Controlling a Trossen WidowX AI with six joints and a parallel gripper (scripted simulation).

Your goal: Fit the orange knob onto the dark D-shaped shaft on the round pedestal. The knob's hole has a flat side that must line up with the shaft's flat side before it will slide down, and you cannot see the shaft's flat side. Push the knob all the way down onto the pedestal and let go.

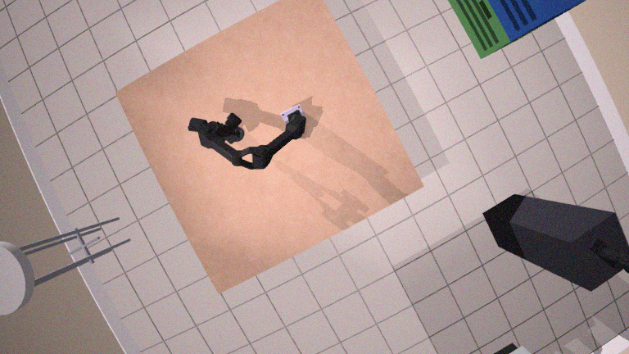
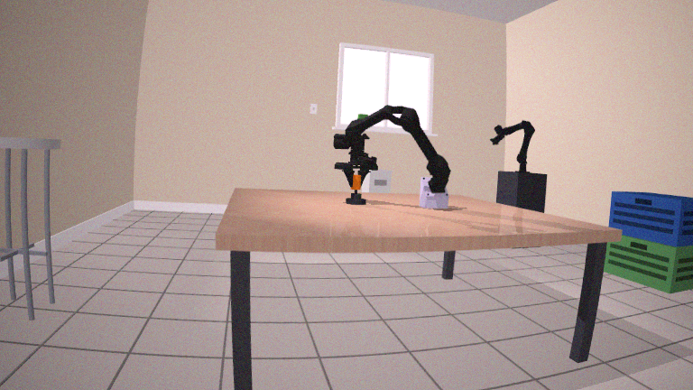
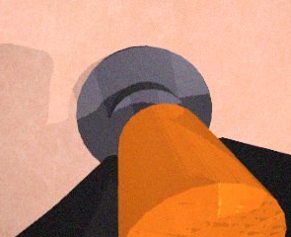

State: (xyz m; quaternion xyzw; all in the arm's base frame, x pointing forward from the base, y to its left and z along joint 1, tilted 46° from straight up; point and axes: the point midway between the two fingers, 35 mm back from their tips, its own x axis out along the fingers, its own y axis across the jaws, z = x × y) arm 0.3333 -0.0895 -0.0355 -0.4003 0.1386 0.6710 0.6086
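Left of centre in the top view, above the worktop, fingers pinch the orange knob upright over the pedestal, presumably for alignment.
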